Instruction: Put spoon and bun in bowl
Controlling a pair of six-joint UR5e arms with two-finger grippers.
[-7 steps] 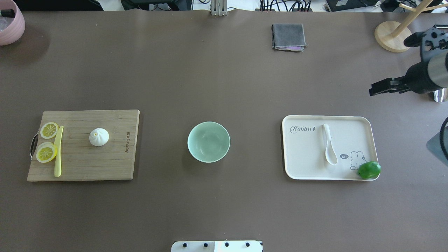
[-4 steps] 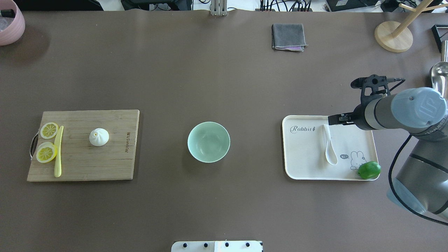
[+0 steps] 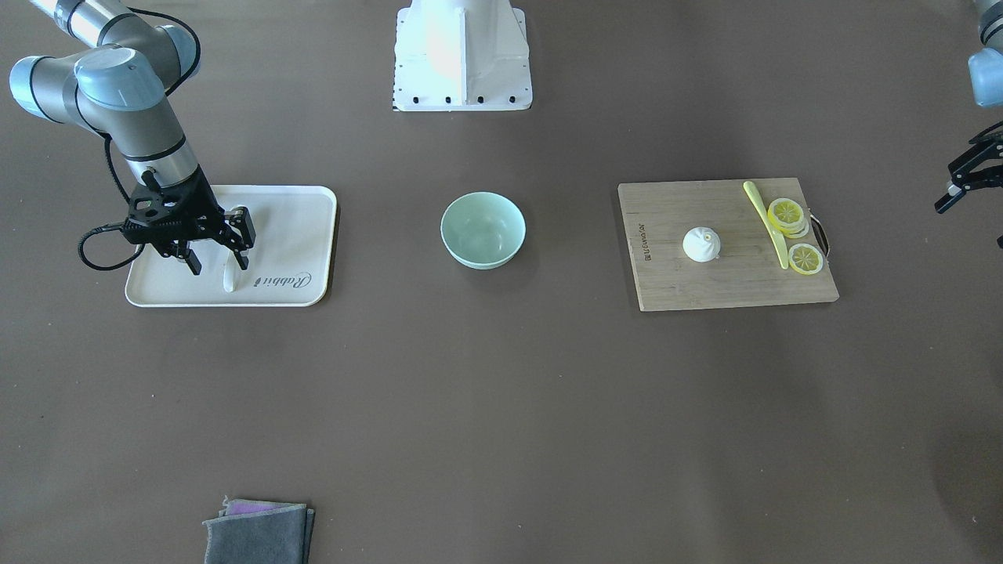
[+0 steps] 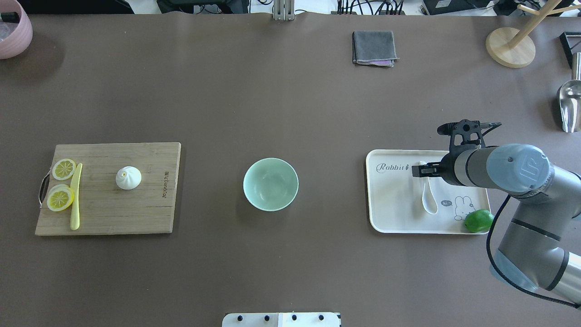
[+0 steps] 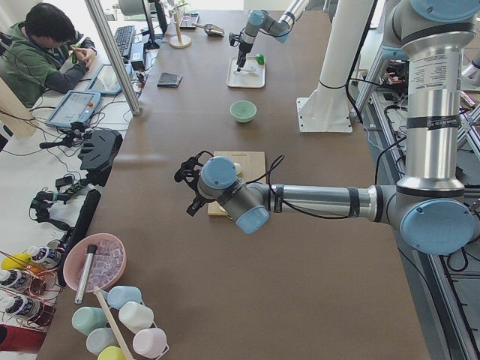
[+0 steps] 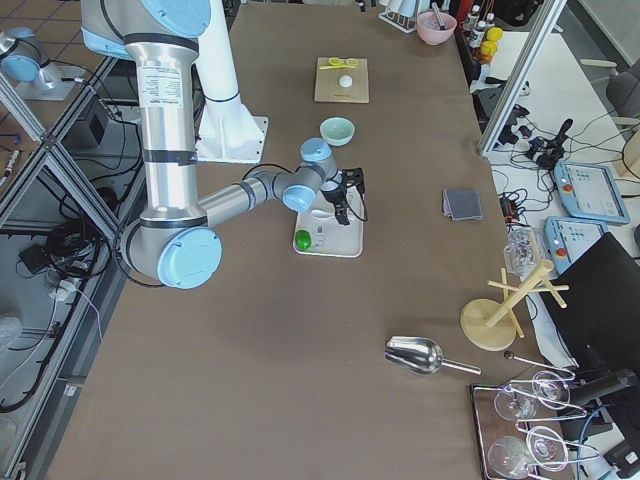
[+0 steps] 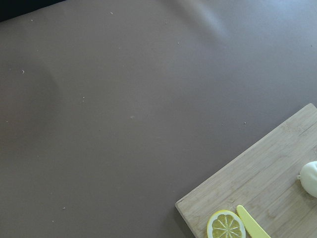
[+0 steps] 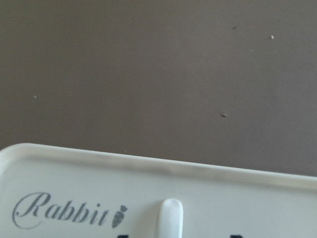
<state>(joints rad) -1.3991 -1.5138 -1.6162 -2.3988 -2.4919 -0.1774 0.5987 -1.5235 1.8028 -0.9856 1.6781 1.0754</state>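
Observation:
The white spoon (image 4: 429,199) lies on the cream tray (image 4: 394,204) at the right, scoop toward the robot; its handle tip shows in the right wrist view (image 8: 170,218). My right gripper (image 4: 418,171) is open and hangs over the spoon's handle, one finger on each side (image 3: 217,252). The white bun (image 4: 128,177) sits on the wooden cutting board (image 4: 109,209) at the left. The mint-green bowl (image 4: 270,184) stands empty mid-table. My left gripper (image 3: 957,186) is open and empty, out beyond the board's left end.
A yellow knife (image 4: 75,196) and lemon slices (image 4: 63,169) lie on the board's left end. A green lime (image 4: 478,220) sits on the tray's near right corner. A grey cloth (image 4: 374,47), a wooden stand (image 4: 510,47) and a metal scoop (image 4: 569,104) are at the far right.
My right arm has swung in from the right edge and brought its open gripper over the spoon's handle on the tray. Nothing else has moved.

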